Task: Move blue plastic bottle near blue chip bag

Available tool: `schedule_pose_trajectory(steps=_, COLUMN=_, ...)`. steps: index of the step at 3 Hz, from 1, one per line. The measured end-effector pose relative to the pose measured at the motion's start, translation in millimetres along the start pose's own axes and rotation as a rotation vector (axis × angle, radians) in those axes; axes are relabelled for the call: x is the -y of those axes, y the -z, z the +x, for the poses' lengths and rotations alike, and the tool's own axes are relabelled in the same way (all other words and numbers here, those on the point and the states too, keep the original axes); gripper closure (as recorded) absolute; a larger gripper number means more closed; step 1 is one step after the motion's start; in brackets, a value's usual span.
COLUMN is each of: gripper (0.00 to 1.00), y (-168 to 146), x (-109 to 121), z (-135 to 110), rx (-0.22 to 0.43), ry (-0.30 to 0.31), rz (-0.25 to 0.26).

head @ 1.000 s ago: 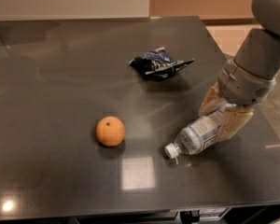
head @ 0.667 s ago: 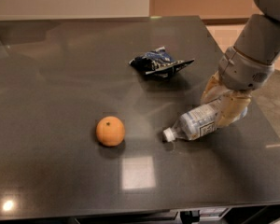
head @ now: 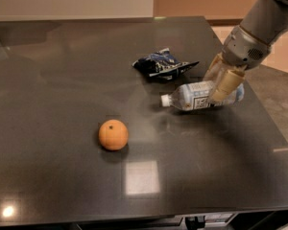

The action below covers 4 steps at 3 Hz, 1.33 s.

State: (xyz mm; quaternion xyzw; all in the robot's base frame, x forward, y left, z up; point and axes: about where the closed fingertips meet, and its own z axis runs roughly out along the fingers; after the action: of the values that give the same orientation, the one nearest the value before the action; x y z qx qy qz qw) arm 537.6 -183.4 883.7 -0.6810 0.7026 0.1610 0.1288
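Jaws closed across the body of the blue plastic bottle [head: 194,96], toward its base end. One tan finger [head: 226,83] sits on the near side and the other shows behind the far side. I read this as a firm hold.

The gripper [head: 218,84] is at the right of the table [head: 62,71], with the arm [head: 259,30] coming down from the upper right.

The bottle lies roughly level, white cap pointing left. I cannot tell whether it rests on the surface or rides just above it.

The blue chip bag [head: 163,64] lies crumpled just beyond the bottle's cap end, near but apart. An orange [head: 113,134] sits well apart, to the front left.
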Motion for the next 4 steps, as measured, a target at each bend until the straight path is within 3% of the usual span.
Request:
schedule_pose_trajectory(steps=1, gripper=1.0, y=-1, x=27, z=-7, rx=0.062, ry=-0.073, rz=0.033)
schedule_pose_trajectory(steps=2, gripper=0.82, y=-6, x=40, z=-9, rx=0.068, ry=-0.103, rz=0.073)
schedule_pose_trajectory(steps=4, gripper=0.36, y=-21, x=48, z=2, rx=0.067, ry=-0.156, rz=0.109)
